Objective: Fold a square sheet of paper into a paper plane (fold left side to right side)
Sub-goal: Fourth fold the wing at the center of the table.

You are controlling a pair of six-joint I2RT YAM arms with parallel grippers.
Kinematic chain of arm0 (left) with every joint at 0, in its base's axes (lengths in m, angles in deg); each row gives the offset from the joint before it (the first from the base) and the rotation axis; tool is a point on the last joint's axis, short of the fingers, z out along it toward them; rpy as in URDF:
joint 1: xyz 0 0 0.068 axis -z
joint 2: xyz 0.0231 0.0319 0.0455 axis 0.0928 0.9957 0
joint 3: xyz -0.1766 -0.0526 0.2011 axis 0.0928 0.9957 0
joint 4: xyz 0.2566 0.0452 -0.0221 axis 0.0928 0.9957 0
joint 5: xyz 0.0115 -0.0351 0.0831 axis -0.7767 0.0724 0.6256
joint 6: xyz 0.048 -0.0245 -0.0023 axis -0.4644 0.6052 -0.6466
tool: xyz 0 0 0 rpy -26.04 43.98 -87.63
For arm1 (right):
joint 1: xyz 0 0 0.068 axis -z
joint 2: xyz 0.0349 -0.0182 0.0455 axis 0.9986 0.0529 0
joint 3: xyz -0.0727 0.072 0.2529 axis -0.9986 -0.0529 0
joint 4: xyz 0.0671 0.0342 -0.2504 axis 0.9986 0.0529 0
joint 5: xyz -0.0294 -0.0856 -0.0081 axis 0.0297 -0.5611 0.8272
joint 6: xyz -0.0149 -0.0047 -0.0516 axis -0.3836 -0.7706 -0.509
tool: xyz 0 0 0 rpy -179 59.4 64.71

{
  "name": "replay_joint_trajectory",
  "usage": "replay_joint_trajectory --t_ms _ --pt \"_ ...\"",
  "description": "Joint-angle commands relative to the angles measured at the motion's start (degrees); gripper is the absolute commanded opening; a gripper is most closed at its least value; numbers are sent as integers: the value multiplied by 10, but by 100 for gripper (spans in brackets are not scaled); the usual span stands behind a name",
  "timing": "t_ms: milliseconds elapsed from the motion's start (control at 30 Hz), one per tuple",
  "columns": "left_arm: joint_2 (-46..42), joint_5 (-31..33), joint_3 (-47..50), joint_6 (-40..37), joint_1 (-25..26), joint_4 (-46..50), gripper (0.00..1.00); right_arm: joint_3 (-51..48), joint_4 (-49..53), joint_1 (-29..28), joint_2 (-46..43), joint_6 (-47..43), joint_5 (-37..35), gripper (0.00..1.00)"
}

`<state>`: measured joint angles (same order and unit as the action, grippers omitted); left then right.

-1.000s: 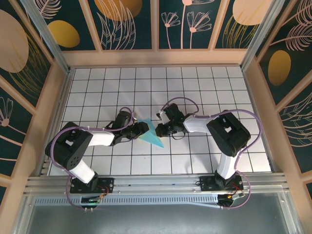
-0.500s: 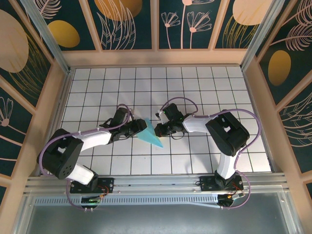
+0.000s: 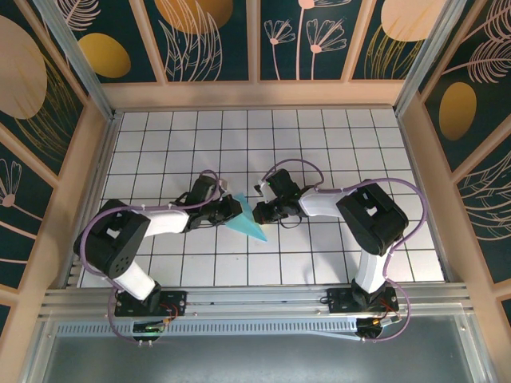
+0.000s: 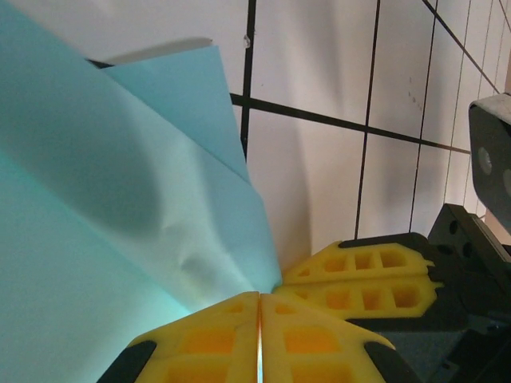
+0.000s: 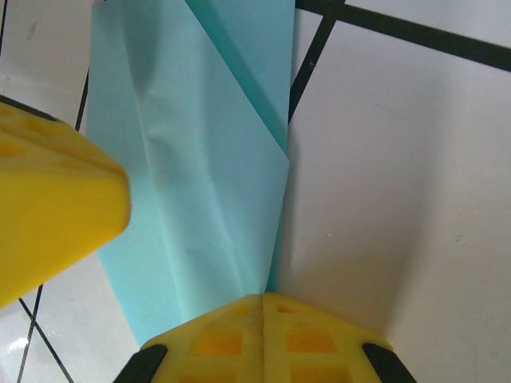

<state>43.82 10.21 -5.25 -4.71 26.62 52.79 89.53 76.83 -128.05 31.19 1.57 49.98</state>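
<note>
Folds of light turquoise-blue paper make up the paper plane, a pointed wedge just near of the middle of the white tiled surface. Its wide end is at the far left and its sharp tip points near and to the right. In the left wrist view the paper plane shows overlapping layers and a soft dent close to the pads. In the right wrist view the paper plane shows long creases running toward the pads.

The left gripper meets the wedge from the left. Its yellow jaws are pressed together, and the paper's face shows behind the seam between them. The right gripper comes in from the right, opposite and just beside the left one. Its jaws are likewise closed, pinching the paper where the layers narrow. Both arms reach inward from the near edge, trailing purple cables.
</note>
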Motion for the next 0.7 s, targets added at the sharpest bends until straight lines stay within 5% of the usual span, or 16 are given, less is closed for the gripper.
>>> replay_joint_trajectory --t_ms 0,667 --pt "17 -12 -16 -4 1 -24 9 1 38 -11 28 5 -29 0" --pt "39 44 37 -15 1 -3 8 2 44 -12 27 5 -36 0"
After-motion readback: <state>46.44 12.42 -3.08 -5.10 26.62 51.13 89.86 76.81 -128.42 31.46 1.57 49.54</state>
